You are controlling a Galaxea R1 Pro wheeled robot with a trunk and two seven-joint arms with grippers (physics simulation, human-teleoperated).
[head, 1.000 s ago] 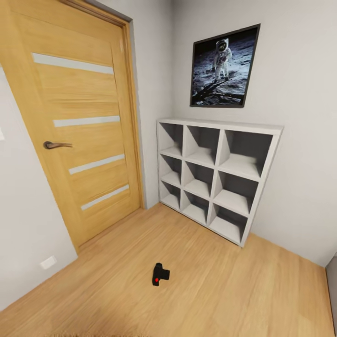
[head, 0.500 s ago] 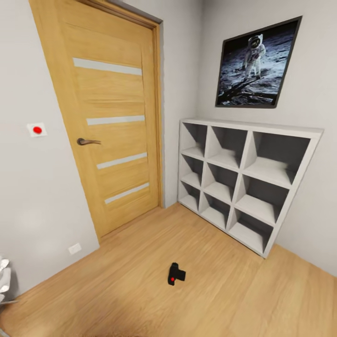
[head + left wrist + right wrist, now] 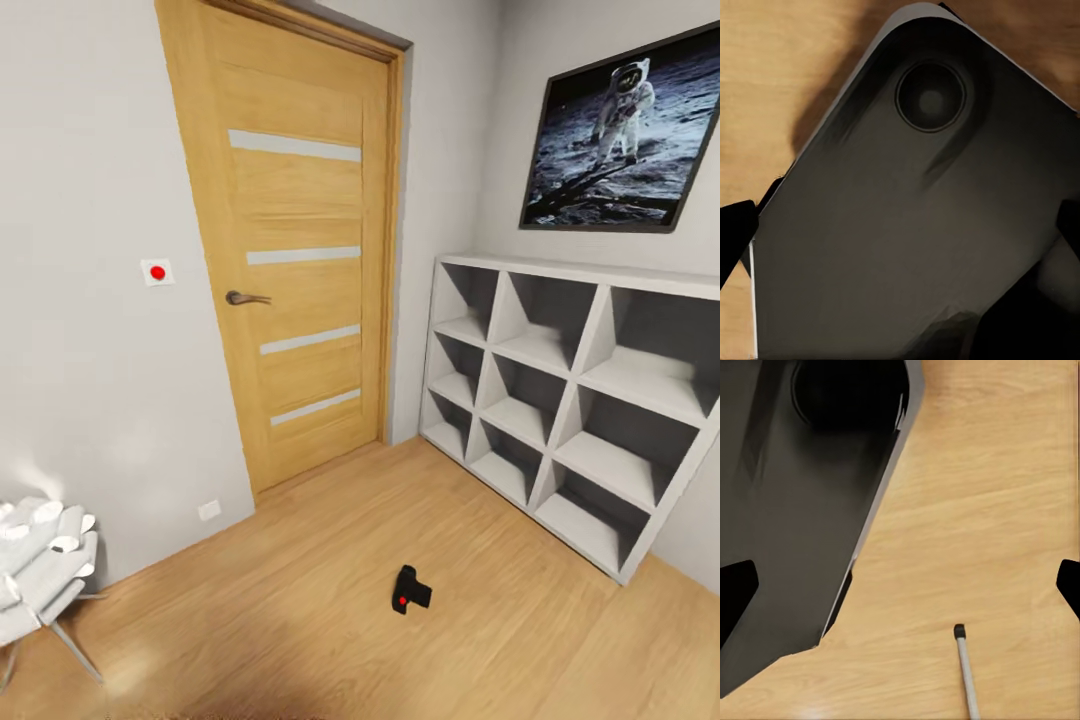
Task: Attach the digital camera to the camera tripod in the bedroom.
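Observation:
The digital camera (image 3: 410, 589), small and black with a red button on top, lies on the light wood floor in the lower middle of the head view, in front of the white cube shelf. The left gripper (image 3: 900, 232) hangs open over the robot's own dark base panel, its dark fingertips (image 3: 735, 238) at the picture's edges. The right gripper (image 3: 902, 589) is open above bare floor beside that base. A slim silver leg with a black foot (image 3: 964, 664) touches the floor near it; I cannot tell whether it belongs to the camera tripod.
A closed wooden door (image 3: 300, 260) with a lever handle stands in the far wall. A white cube shelf (image 3: 560, 400) lines the right wall under an astronaut picture (image 3: 625, 130). A white slatted chair (image 3: 40, 570) is at the lower left. Open floor surrounds the camera.
The head view has swung left: door, shelf and picture have shifted right in the picture, and the white chair has come into view. The camera lies where it was on the floor.

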